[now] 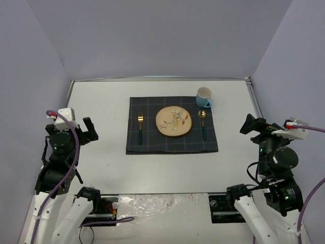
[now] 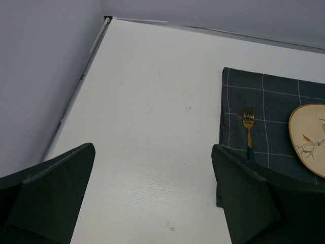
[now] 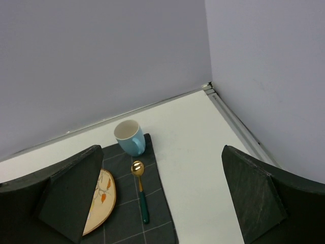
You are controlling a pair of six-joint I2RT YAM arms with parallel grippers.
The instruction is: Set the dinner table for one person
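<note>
By the left edge, the left gripper (image 1: 87, 130) is held above bare tabletop, jaws spread wide with nothing between them. By the right edge, the right gripper (image 1: 252, 125) is likewise held agape and empty. The dinner table (image 1: 106, 168) lies flat under both arms, its long axis judged to run from left edge to right edge. Midway, a checked mat (image 1: 152, 145) is laid parallel to the near edge. On it are 1 fork (image 1: 140, 128), 1 plate (image 1: 173, 121) and 1 spoon (image 1: 203, 124), with the handles pointed at the near edge. Toward the far edge, 1 mug (image 1: 203, 96) stands at the mat's far-right corner. The setting is judged complete. A careless sweep could snag the mat and shift everything, or tip the mug.
</note>
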